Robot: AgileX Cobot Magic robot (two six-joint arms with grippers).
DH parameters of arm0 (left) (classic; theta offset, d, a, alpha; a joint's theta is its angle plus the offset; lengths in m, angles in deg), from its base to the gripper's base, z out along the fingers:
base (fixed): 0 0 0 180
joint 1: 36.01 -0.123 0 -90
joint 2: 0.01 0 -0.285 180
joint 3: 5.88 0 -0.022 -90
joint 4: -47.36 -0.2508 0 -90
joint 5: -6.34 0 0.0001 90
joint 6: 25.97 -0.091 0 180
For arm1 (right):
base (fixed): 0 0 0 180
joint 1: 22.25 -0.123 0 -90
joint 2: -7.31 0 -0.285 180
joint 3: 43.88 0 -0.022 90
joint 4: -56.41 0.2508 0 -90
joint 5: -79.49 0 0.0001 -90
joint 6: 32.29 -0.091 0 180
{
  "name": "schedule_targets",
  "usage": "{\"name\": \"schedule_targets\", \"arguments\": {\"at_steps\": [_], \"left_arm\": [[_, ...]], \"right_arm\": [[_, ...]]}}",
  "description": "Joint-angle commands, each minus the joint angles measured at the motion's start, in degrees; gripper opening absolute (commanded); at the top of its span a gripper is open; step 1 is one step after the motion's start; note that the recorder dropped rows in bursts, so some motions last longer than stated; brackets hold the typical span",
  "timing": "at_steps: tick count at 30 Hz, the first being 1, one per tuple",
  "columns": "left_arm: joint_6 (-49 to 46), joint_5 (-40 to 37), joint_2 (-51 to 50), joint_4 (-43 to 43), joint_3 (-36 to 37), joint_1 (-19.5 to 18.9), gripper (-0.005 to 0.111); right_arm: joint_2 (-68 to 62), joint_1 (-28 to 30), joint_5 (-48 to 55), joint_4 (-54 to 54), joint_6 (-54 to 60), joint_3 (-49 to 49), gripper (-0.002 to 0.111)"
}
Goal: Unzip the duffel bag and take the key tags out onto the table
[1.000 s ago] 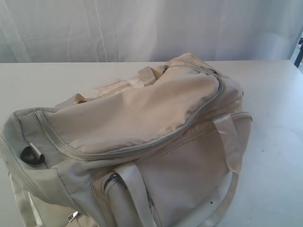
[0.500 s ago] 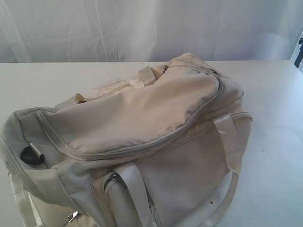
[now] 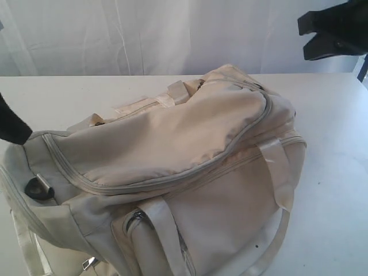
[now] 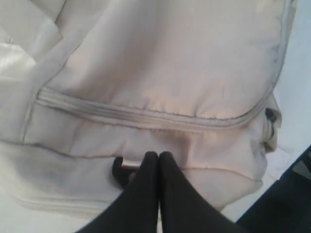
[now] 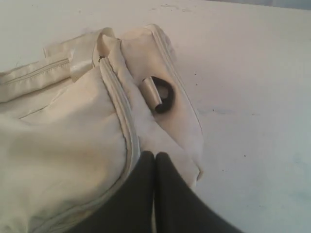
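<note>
The cream duffel bag (image 3: pixel 172 149) lies on the white table (image 3: pixel 333 172) with its grey zipper (image 3: pixel 172 179) closed around the top panel. My left gripper (image 3: pixel 20 137) is shut and empty at the bag's left end. In the left wrist view its tips (image 4: pixel 158 156) hover beside a black D-ring (image 4: pixel 119 171), below the zipper (image 4: pixel 146 115). My right gripper (image 5: pixel 154 156) is shut and empty above the bag's other end, near a black ring (image 5: pixel 164 94). The right arm (image 3: pixel 339 29) hangs high at the upper right. The key tags are hidden.
Cream webbing handles (image 3: pixel 276 167) drape over the bag's front side, and a side pocket (image 3: pixel 144 241) faces the near edge. Bare white tabletop (image 5: pixel 243 97) stretches to the right of the bag. A pale curtain (image 3: pixel 144 34) hangs behind the table.
Both arms have come into the exterior view: the left at the bag's left end, the right high at the upper right. The bag has not moved.
</note>
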Motion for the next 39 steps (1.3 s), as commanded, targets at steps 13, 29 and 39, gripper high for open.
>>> {"name": "schedule_targets", "arguments": {"at_steps": [13,29,39], "left_arm": [[12.49,-8.61,7.30,-7.26,5.55,0.03,0.054],[18.92,17.07,7.30,-1.39,22.37,0.03,0.070],[15.17,28.21,7.18,3.76,26.02,0.03,0.000]], "right_arm": [[-24.85,-6.38,14.32,0.40,4.15,-16.31,0.058],[-25.11,-6.38,12.72,-1.83,3.00,-16.31,0.028],[-25.00,-6.34,16.36,-6.49,1.29,-16.31,0.000]]}}
